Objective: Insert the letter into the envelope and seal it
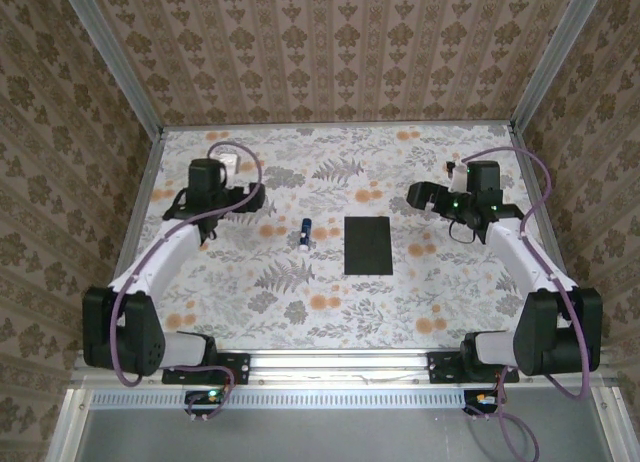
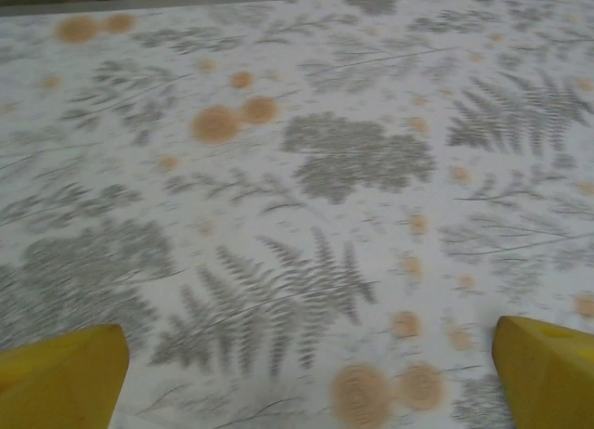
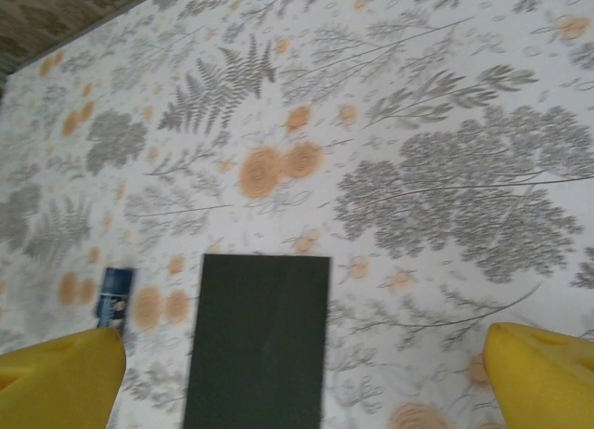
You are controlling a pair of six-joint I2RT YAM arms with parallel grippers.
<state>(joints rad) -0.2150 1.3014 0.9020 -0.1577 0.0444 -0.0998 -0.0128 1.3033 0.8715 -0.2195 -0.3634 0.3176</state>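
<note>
Right hand (image 3: 302,383) released and empty, black envelope (image 3: 258,341) flat on table (image 3: 445,123) just ahead, untouched, left hand (image 2: 302,373) released too

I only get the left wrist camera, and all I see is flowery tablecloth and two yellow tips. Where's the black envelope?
Observer: The envelope lies flat near the middle of the table, off to the right of your left gripper.
Operator: Is anything in between?
Observer: Yes, a small white-and-blue tube lies just left of the envelope, not touching it.
Operator: What's the other arm doing?
Observer: The right gripper hangs open past the envelope's far right corner, holding nothing.
</note>
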